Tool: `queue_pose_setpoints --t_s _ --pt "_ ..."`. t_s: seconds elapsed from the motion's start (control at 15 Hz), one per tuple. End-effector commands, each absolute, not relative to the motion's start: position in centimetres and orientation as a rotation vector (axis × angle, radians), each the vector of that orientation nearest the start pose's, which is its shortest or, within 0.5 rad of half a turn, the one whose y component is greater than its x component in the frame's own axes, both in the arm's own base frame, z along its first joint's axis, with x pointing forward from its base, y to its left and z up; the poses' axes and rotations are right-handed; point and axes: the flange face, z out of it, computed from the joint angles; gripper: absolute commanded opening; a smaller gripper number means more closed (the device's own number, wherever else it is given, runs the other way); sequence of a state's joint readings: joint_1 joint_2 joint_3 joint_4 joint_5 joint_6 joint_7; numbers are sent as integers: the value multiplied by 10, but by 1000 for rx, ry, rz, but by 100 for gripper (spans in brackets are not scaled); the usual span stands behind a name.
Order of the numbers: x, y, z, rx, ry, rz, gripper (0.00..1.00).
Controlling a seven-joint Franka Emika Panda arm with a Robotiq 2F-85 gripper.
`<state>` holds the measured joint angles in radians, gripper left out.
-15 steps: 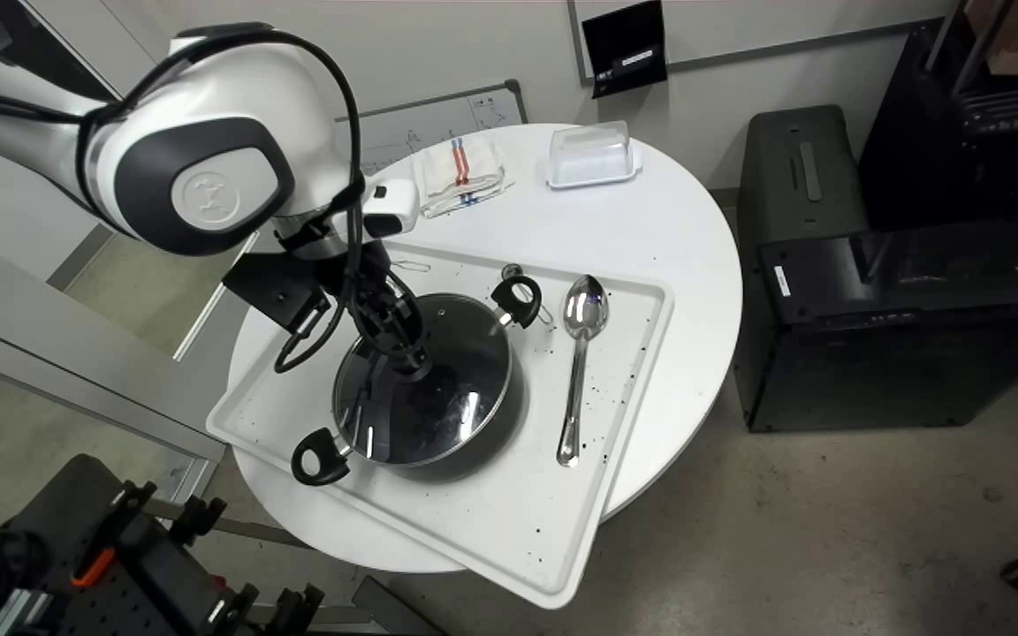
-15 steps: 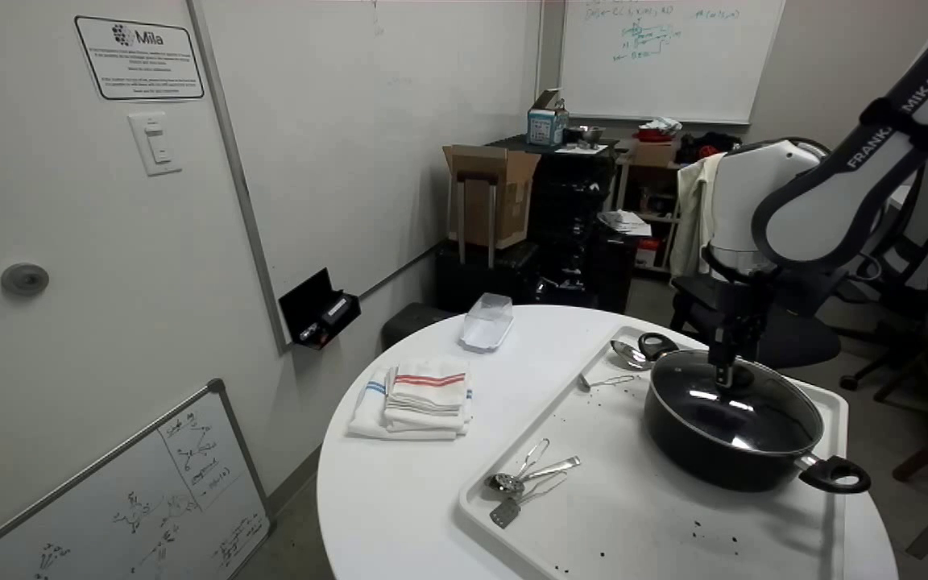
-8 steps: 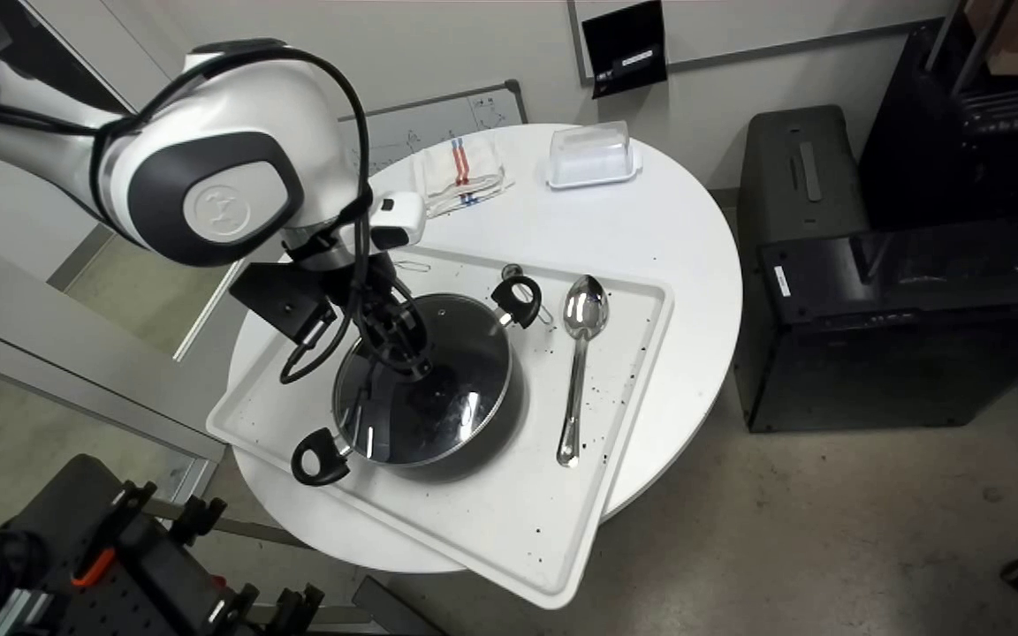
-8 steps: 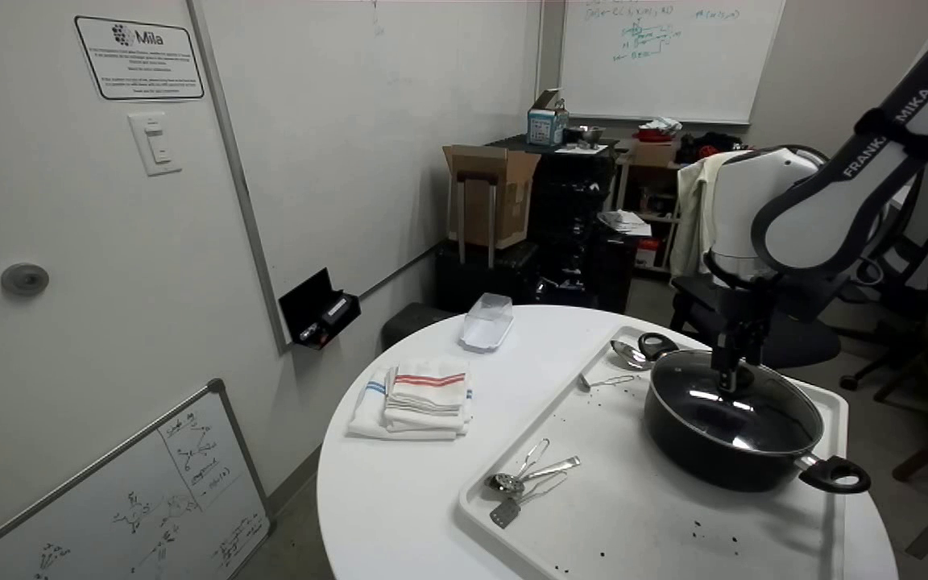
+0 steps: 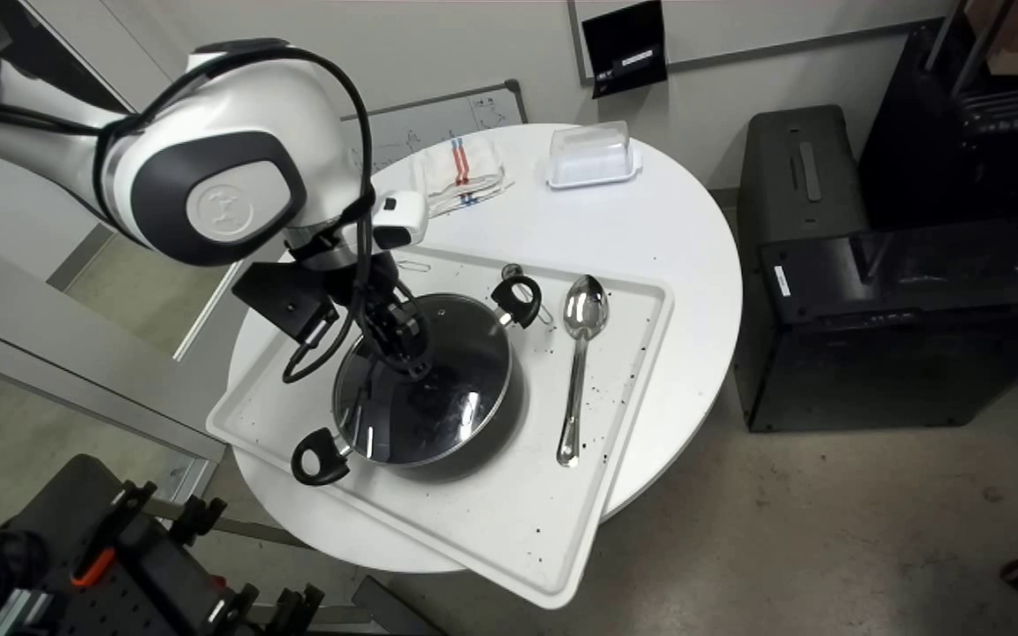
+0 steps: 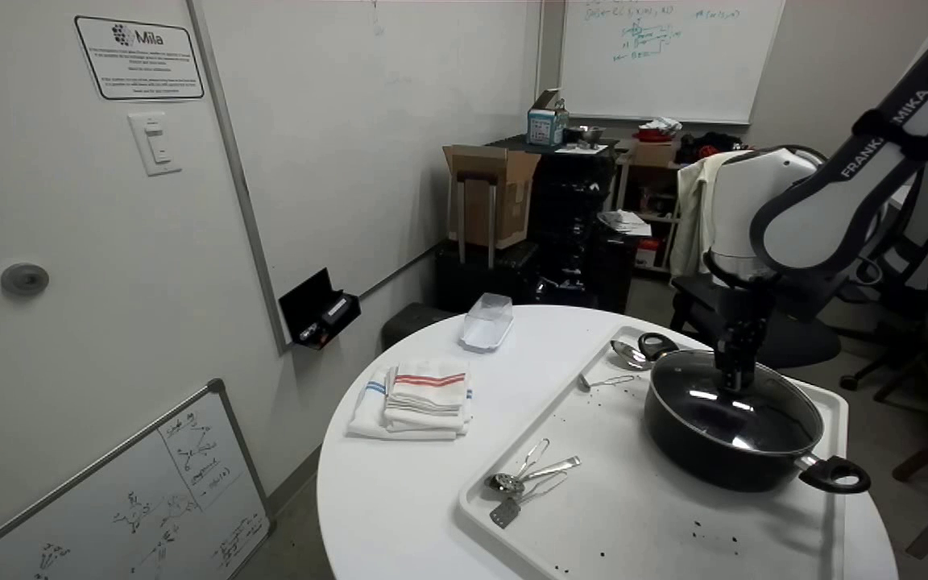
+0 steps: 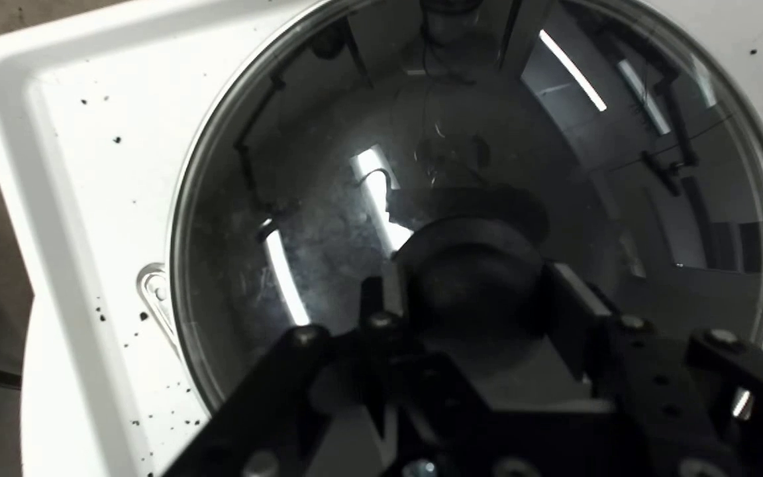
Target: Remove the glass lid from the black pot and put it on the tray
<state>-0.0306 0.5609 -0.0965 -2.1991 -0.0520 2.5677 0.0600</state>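
Over at the round table (image 5: pixel 686 265), the gripper (image 7: pixel 473 281) is closing around the dark knob (image 7: pixel 474 265) of the glass lid (image 5: pixel 456 402), jaws on either side but not yet gripping it. The lid sits on the black pot (image 6: pixel 706 461), which stands on the white tray (image 6: pixel 593 483) near a metal spoon (image 5: pixel 578 371).

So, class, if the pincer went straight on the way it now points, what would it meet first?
Most likely the glass lid: the pincer points down at it, with the dark knob between its jaws. Whether the jaws touch the glass or stop just short is hard to tell.
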Motion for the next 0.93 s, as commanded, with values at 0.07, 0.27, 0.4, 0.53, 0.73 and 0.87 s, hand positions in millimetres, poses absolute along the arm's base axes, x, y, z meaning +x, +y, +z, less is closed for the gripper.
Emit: queue_pose_setpoints --t_s 0.07,0.27,0.4,0.53,0.73,0.87 --pt "527 -73 109 -3214 246 285 25" --pt "528 -78 111 -3214 282 287 25" --pt "528 -79 116 -3221 309 282 25" --pt "529 -80 122 -3224 327 267 25" --pt "532 -77 138 -3232 313 236 25" --pt "534 -71 149 -3239 282 216 25"
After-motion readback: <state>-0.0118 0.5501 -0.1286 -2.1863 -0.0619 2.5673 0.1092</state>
